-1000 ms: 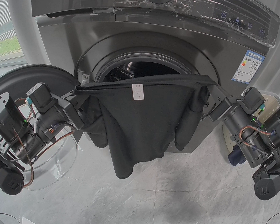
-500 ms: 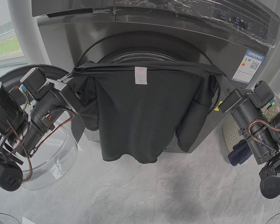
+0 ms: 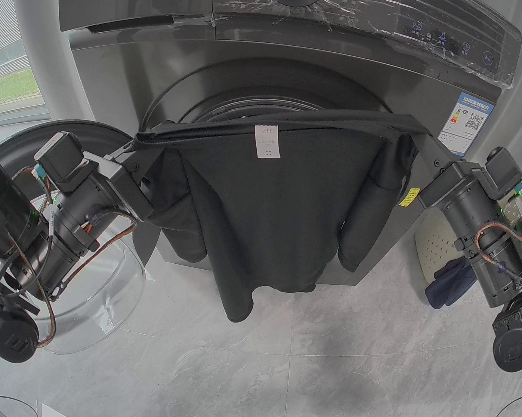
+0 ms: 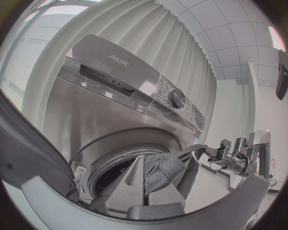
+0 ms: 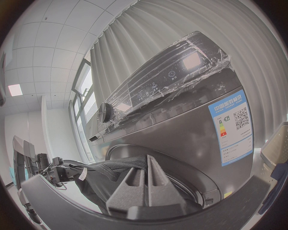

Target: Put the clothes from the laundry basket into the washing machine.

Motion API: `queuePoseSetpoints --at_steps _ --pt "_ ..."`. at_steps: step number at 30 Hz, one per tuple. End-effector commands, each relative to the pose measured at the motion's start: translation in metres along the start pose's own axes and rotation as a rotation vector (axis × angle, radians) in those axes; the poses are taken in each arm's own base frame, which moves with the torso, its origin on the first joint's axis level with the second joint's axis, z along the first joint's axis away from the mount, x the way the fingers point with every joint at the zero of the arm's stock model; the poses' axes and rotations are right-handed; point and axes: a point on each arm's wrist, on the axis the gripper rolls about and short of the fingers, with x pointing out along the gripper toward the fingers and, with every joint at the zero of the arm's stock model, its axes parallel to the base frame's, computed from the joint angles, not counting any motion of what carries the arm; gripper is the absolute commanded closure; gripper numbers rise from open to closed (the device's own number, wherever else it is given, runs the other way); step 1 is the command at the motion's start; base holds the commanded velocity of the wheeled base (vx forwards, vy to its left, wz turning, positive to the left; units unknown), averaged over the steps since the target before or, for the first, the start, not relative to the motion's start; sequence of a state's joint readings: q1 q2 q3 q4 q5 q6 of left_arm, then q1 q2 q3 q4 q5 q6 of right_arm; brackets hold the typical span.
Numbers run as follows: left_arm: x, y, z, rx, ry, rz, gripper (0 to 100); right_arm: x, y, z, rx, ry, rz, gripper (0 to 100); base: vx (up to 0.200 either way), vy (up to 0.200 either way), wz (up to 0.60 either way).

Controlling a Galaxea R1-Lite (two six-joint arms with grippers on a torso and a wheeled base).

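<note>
A black T-shirt (image 3: 273,201) with a white neck tag hangs stretched between my two grippers, in front of the open drum of the grey washing machine (image 3: 274,62). My left gripper (image 3: 139,142) is shut on the shirt's left shoulder, near the drum's left rim. My right gripper (image 3: 425,140) is shut on the right shoulder, higher up by the drum's right rim. The shirt covers most of the opening. The left wrist view has the cloth (image 4: 160,172) pinched in my left gripper (image 4: 146,182). In the right wrist view the cloth (image 5: 120,167) is clamped by my right gripper (image 5: 147,176).
The washer's round door (image 3: 86,275) stands swung open at the left, under my left arm. A beige laundry basket (image 3: 436,242) with a dark blue garment (image 3: 448,283) hanging out sits on the floor at the right. Grey tiled floor (image 3: 295,372) lies open in front.
Both grippers lifted the shirt from the drum's mid height to its upper rim. The right gripper rose higher and further right. The hem swung and hangs lower again.
</note>
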State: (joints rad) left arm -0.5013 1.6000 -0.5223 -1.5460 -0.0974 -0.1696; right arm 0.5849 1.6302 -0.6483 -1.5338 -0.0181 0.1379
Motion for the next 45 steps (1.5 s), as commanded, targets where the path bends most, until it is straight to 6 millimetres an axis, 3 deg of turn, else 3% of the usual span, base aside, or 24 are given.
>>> queuePoseSetpoints --at_steps 1,7,16,20,23,24,30,35,45 --pt "-0.002 0.000 0.001 0.004 0.002 0.001 100 -0.002 0.001 0.006 0.002 -0.014 0.001 100 0.000 0.000 0.00" --pt "0.000 -0.001 -0.004 0.009 0.016 -0.003 100 -0.009 0.000 -0.003 0.001 0.034 -0.001 100 0.000 0.000 0.00" --pt "0.009 -0.032 -0.031 -0.046 0.090 -0.112 100 -0.040 0.014 -0.037 0.022 0.225 0.048 100 0.000 0.000 0.00" --pt "0.014 -0.039 -0.036 -0.059 0.101 -0.137 100 -0.037 0.017 -0.075 0.031 0.331 0.056 100 0.000 0.000 0.00" --pt "0.019 -0.040 -0.040 -0.059 0.115 -0.139 100 -0.036 0.020 -0.085 0.033 0.361 0.068 100 0.000 0.000 0.00" --pt "0.025 -0.045 -0.042 -0.069 0.108 -0.163 100 -0.036 0.026 -0.102 0.042 0.408 0.083 0 0.000 0.000 0.00" --pt "0.047 -0.056 -0.038 -0.081 0.060 -0.189 100 -0.041 0.026 -0.145 0.029 0.535 0.083 0 0.000 0.000 0.00" --pt "0.044 -0.067 -0.038 -0.096 0.069 -0.223 100 -0.033 0.027 -0.174 0.026 0.566 0.085 0 0.000 0.000 0.00" --pt "0.040 -0.069 -0.031 -0.097 0.055 -0.230 100 -0.016 0.027 -0.204 0.021 0.559 0.082 0 0.000 0.000 0.00"
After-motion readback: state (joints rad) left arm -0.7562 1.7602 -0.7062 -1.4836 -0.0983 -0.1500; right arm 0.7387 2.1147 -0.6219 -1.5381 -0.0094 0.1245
